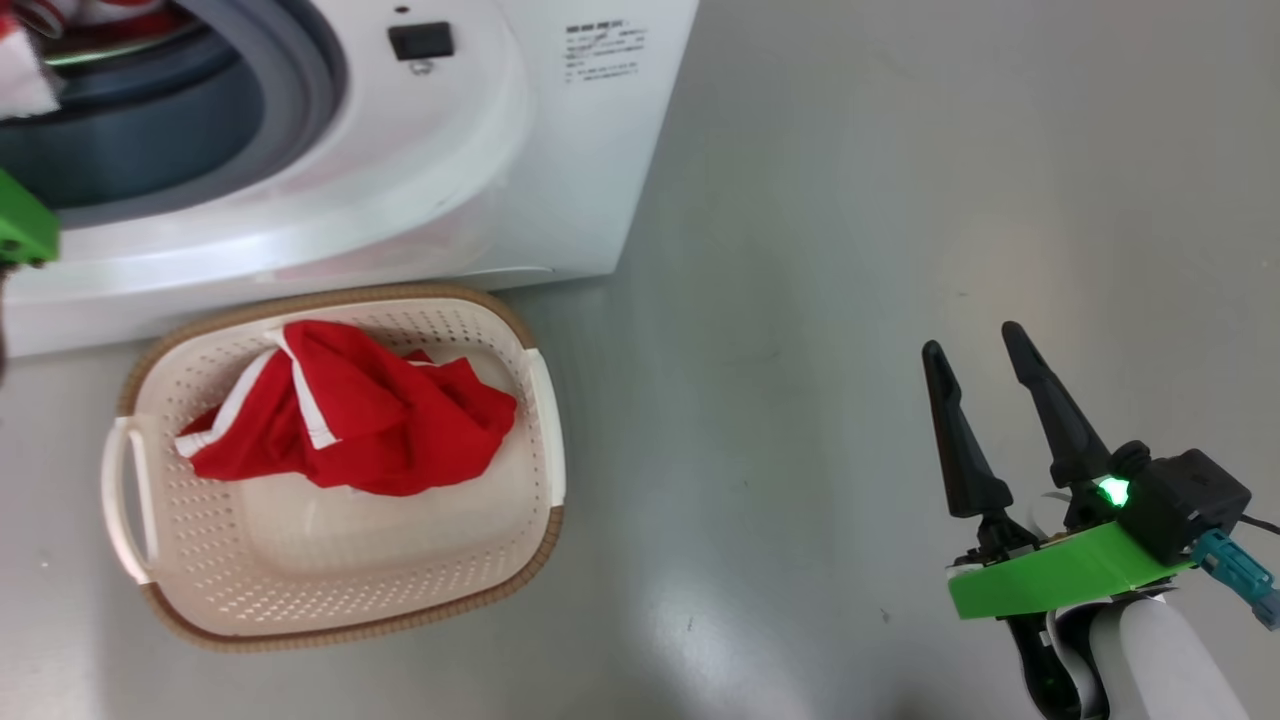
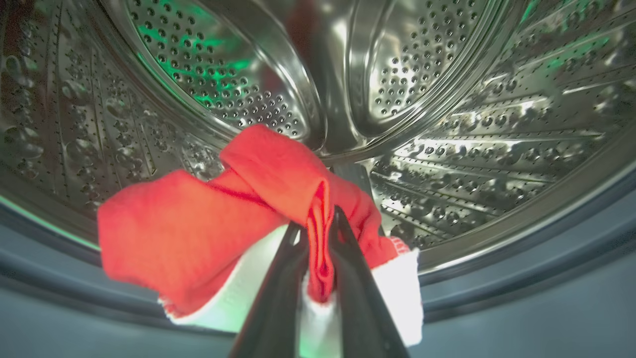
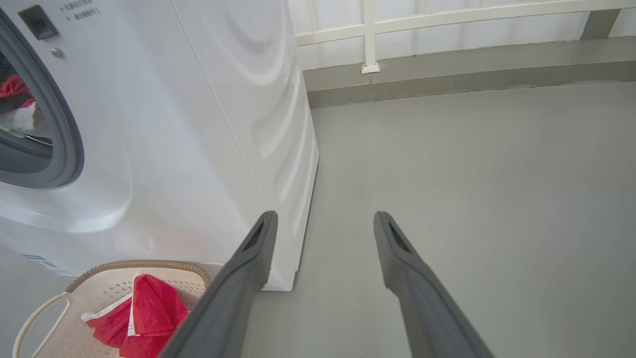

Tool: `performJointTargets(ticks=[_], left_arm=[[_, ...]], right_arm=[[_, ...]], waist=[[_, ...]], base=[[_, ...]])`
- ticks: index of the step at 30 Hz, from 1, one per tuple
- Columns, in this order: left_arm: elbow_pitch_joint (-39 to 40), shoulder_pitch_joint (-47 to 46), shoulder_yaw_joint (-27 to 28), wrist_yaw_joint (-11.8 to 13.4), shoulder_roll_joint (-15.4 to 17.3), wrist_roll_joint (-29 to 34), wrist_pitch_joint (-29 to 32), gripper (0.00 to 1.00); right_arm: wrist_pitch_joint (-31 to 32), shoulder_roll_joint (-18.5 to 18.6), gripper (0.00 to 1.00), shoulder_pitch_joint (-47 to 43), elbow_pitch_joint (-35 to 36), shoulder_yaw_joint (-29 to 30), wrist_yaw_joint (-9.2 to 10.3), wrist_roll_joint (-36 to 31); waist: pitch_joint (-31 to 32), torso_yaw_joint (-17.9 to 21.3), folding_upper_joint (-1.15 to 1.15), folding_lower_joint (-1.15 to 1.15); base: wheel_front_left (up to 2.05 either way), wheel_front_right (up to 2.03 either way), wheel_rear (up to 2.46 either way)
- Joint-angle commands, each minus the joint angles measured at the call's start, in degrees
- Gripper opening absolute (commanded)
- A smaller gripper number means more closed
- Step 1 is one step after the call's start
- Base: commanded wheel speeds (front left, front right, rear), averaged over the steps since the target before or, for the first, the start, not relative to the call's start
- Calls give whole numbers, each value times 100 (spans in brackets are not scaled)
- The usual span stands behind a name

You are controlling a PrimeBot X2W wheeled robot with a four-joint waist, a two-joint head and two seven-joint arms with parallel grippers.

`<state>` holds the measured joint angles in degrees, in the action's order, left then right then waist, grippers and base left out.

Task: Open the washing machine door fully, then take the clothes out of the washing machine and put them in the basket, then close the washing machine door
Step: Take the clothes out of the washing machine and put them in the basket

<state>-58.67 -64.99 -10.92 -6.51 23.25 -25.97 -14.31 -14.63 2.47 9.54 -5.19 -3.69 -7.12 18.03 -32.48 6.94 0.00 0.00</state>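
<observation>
1. Clothes (image 2: 189,233) were split between two places: a first piece at the drum and a second piece (image 1: 350,420) in the basket (image 1: 330,620).
2. The first piece, red with a white edge, sat at the mouth of the steel drum (image 2: 447,149), its white edge in front of the grey ring (image 2: 497,278).
3. The left gripper (image 2: 318,219) was pinched narrow on a red fold of these clothes. The fold stood upright between the two dark fingers (image 2: 278,298).
4. The second piece, red with white stripes, lay crumpled in the basket, toward the side nearest the washer (image 1: 560,150). Part of the basket's bottom showed bare beside it.
5. The basket stood on the grey floor (image 1: 850,250) just in front of the washer, below its round opening, with a handle at each end.
6. On the washer's white front, a small black latch (image 1: 420,40) sat beside the opening, and a printed label (image 1: 605,55) sat further right.
7. A green mount (image 1: 20,225) of the left arm showed at the head view's left edge, before the opening.
8. The right gripper (image 1: 973,337) stood wide open and empty over bare floor, well apart from the basket and to its right.
9. Beyond the washer, the right wrist view showed a white railing (image 3: 367,35) above a low grey kerb (image 3: 447,74).
</observation>
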Motion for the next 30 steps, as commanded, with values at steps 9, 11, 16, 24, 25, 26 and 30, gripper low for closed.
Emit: performJointTargets(ticks=[9, 11, 16, 24, 25, 26, 30], left_arm=[[1780, 1171, 1198, 5, -213, 574, -68, 0], [2056, 1403, 1394, -20, -347, 719, -68, 0], [2684, 1948, 1816, -62, -751, 1049, -68, 0], [3703, 2828, 2132, -94, -1165, 1358, -69, 0], [3846, 2949, 2127, -95, -1200, 1368, -69, 0], [3986, 3068, 2133, -95, -1231, 1363, -69, 0], [4510, 3564, 2147, -96, -1339, 1337, -69, 0]], right_arm=[[-37, 41, 100, -107, 11, 11, -36, -104], [-37, 41, 100, -120, -7, 35, -36, -124], [-37, 41, 100, -203, -60, 116, -36, -182], [-37, 41, 100, -441, -124, 187, -36, -200], [-37, 41, 100, -474, -137, 195, -36, -202], [-37, 41, 100, -500, -154, 197, -36, -203], [-37, 41, 100, -589, -200, 209, -36, -209]], waist=[[419, -296, 0, 0], [498, -351, 0, 0], [735, -494, 0, 0], [1115, -644, 0, 0], [1164, -663, 0, 0], [1214, -678, 0, 0], [1388, -740, 0, 0]], base=[[0, 0, 0], [0, 0, 0], [0, 0, 0], [0, 0, 0], [0, 0, 0], [0, 0, 0], [0, 0, 0]])
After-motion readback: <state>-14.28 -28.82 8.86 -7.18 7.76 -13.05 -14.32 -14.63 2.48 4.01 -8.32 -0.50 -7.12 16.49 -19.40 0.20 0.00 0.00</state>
